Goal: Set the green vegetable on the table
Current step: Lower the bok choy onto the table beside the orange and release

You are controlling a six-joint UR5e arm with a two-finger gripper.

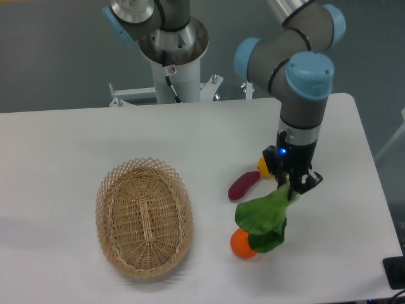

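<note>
Fingers (292, 187) of the black two-finger tool at the end of the grey, blue-jointed arm (302, 95) are clamped on the pale stalk end of the leafy dark green toy vegetable (262, 218), which hangs from them with its broad leaves drooping down and to the left. The leaves overlap the round orange toy fruit (241, 244) lying on the smooth white tabletop (76, 145); whether they rest on it cannot be told. Just left of the fingers lies a purple eggplant-like piece (243, 185), with a small yellow-orange item (264, 167) partly hidden behind them. An oval woven wicker basket (143, 217) sits well apart on the left.
</note>
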